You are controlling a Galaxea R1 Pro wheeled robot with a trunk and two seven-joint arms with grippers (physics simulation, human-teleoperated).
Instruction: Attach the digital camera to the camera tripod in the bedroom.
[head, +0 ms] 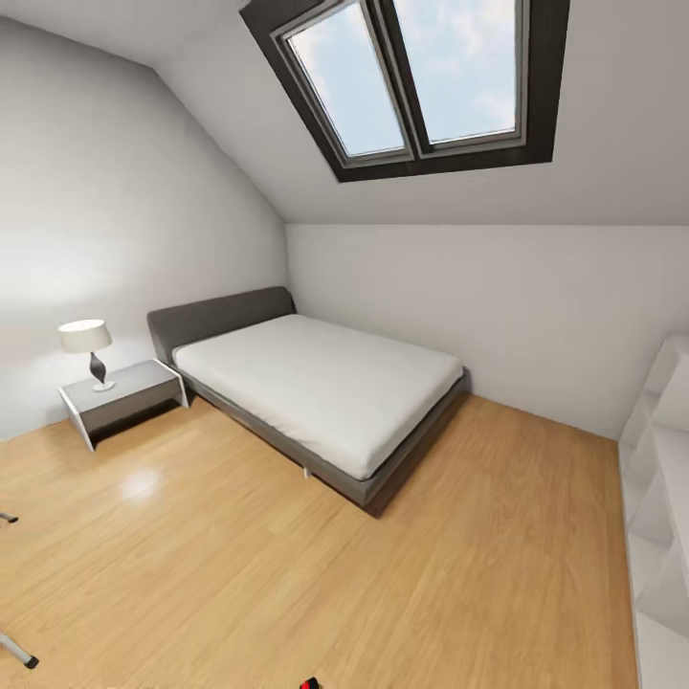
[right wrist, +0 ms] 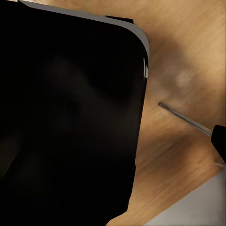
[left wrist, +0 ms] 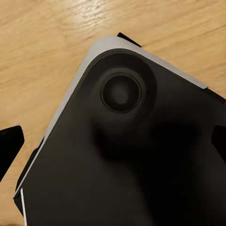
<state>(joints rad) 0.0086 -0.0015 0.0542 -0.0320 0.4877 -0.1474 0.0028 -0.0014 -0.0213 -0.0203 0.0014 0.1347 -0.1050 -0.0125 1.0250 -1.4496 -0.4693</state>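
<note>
my head camera looked across the bedroom: a light wood floor (head: pixel 287 574), grey walls, and a skylight window (head: pixel 411 81) set in the sloped ceiling. a grey-framed bed (head: pixel 316 383) with a white mattress stood against the far wall. beside its headboard was a low grey nightstand (head: pixel 124 397) carrying a small lamp (head: pixel 88 349) with a white shade. white shelving (head: pixel 660 517) ran along the room's right edge.

at the left edge of the floor, two thin silver pieces with black tips (head: pixel 19 654) poked into view. i judged these to be feet of the camera tripod, though too little showed to be sure. a small red and black shape (head: pixel 308 683) sat at the very bottom edge of that view; i could not tell what it was.

my left wrist camera looked down on a dark rounded panel of my own base (left wrist: pixel 122 155) over the wood floor, with a black fingertip (left wrist: pixel 10 143) at each side. my right wrist camera showed a similar dark panel (right wrist: pixel 70 108), a thin silver rod (right wrist: pixel 183 118) lying across the floor beyond it, and a black fingertip (right wrist: pixel 219 139).

i could not tell whether either gripper was released or clenched, and i saw nothing held. the digital camera could not be made out. by my judgement the task was at an early stage: i had reached the bedroom, but finding the camera, picking it up and mounting it all remained.
</note>
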